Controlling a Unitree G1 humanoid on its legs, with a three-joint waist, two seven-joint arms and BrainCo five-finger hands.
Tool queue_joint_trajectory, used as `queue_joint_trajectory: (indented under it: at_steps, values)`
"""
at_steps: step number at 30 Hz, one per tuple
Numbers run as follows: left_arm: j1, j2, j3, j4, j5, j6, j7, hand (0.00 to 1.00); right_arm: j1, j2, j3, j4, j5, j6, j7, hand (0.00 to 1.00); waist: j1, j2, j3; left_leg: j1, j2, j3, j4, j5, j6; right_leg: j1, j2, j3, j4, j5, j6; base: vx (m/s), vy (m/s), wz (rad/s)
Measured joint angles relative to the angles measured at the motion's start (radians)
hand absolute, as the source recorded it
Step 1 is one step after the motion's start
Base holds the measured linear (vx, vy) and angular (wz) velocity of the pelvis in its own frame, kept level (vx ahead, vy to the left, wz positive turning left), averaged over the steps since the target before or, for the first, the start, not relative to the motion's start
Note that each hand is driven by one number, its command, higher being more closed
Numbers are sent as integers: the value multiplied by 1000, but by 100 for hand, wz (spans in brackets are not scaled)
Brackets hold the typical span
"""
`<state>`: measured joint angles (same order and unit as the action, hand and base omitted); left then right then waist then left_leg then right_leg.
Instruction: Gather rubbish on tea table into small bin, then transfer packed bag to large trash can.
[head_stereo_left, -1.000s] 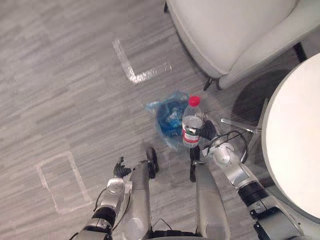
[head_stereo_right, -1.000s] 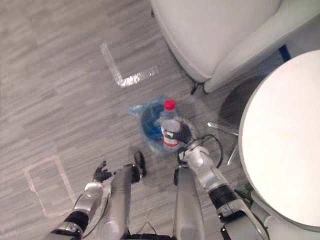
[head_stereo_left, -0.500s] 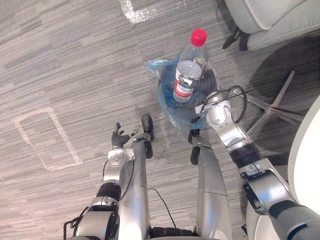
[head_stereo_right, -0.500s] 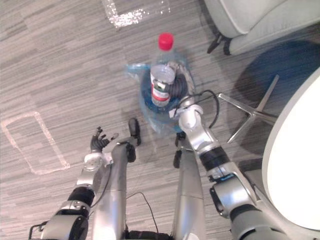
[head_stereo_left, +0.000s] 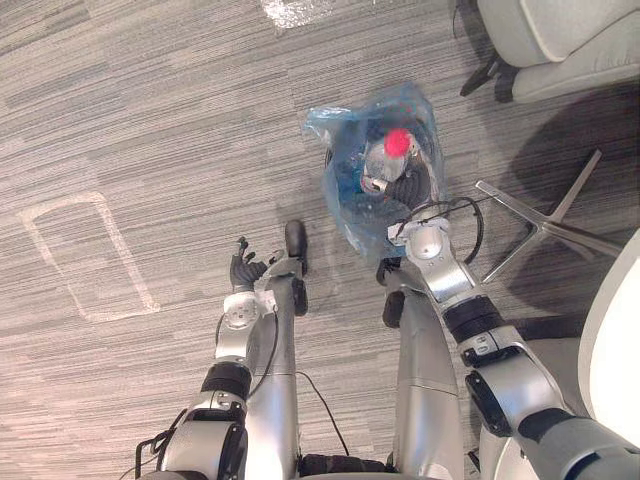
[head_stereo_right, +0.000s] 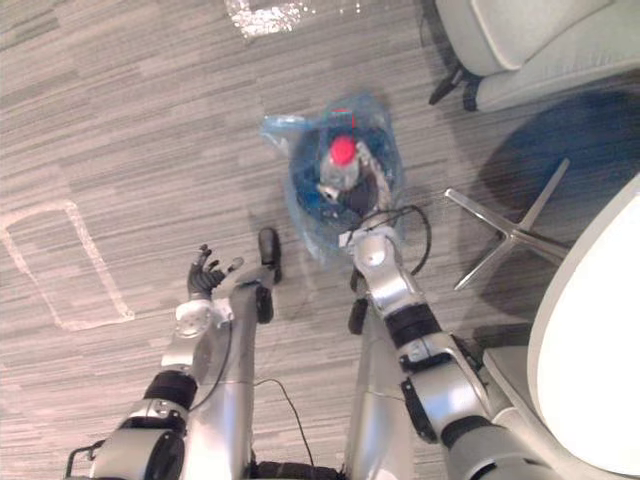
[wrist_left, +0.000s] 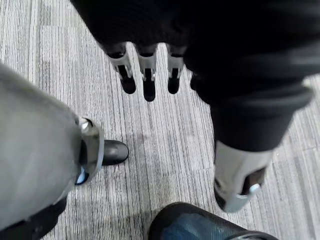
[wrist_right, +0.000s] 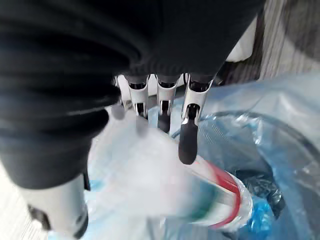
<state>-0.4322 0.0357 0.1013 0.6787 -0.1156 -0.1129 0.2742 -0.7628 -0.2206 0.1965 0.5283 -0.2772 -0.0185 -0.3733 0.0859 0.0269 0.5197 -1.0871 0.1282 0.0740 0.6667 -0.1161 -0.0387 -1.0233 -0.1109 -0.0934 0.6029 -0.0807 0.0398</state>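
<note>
Head views, from above: we see the small bin (wrist_left: 200, 227) on the grey carpeted floor (head_stereo_left: 150, 120), lined with a translucent blue bag (head_stereo_left: 340, 195) whose crumpled rim spreads wider than the bin. The task's thing, a clear plastic bottle (head_stereo_left: 384, 166), stands tilted in the mouth of the bag, its red cap (head_stereo_right: 342, 151) pointing up at the camera; in the right wrist view the bottle shows a pale label crossed by a red band, with blue plastic all round it. The right robot hand (head_stereo_left: 409, 188) lies against the bottle over the bag; its fingers (wrist_right: 187, 135) reach nearly straight across the bottle and the thumb stands apart on the other side, so we read the hand as wide rather than clasped. The left robot hand (head_stereo_left: 243, 270) hangs well apart from the bag, low over the floor, its fingers (wrist_left: 145, 75) straight and holding nothing. A pale upholstered chair (head_stereo_left: 560, 40) stands beyond the bag, the white round table (head_stereo_right: 590, 380) to the right, and a taped outline (head_stereo_left: 85, 255) marks the floor on the left.
</note>
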Motion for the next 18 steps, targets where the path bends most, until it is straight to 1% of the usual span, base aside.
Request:
queue_joint_trajectory:
  at_steps: [2, 4, 7, 9, 13, 17, 18]
  values:
    - [0, -2, 0, 1, 7, 0, 0, 0, 10, 7, 1, -4, -7, 0, 0, 0, -1, 0, -4, 9, 1, 0, -3, -2, 3, 8, 0, 0, 0, 0, -1, 0, 0, 0]
    - [0, -7, -2, 1, 7, 0, 0, 0, 26, 20, 6, -5, -39, -1, 0, 0, -2, -6, -19, 10, 2, 1, -7, -1, 5, 8, 0, -2, -3, -2, -3, 0, 0, 0]
    - [0, -10, -5, 0, 8, 0, 0, 0, 53, 22, 29, -17, -79, -1, 0, 0, -3, -20, -35, 10, 4, 5, -24, 8, 5, 8, 0, -5, -17, 0, -4, 12, -7, 3]
    - [1, -10, -7, 1, 8, 0, 0, 0, 71, 22, 45, -42, -95, -1, 2, 0, -3, -23, -37, 12, 5, 4, -25, 13, -1, 13, 1, -8, -18, 1, -5, 15, 0, 1]
    - [3, -10, -12, 2, 23, 0, 0, 0, 87, 19, 95, -43, -196, -4, 11, 0, -4, -27, -40, 42, 12, 6, -33, 14, -2, 51, 8, -10, -47, 9, -5, 23, 5, -4]
    - [9, -8, -12, 10, 37, -5, 0, 0, 106, 20, 140, -24, -242, -10, 21, 0, -4, -41, -68, 48, 17, 11, -50, 17, -5, 58, 14, -9, -75, 21, -7, 28, 3, -5]
    - [9, -7, -12, 20, 37, -6, 0, 0, 105, 21, 147, 8, -274, -10, 22, 0, -6, -41, -68, 55, 17, 10, -60, 21, -6, 67, 15, -11, -87, 24, -7, 0, 0, 0]
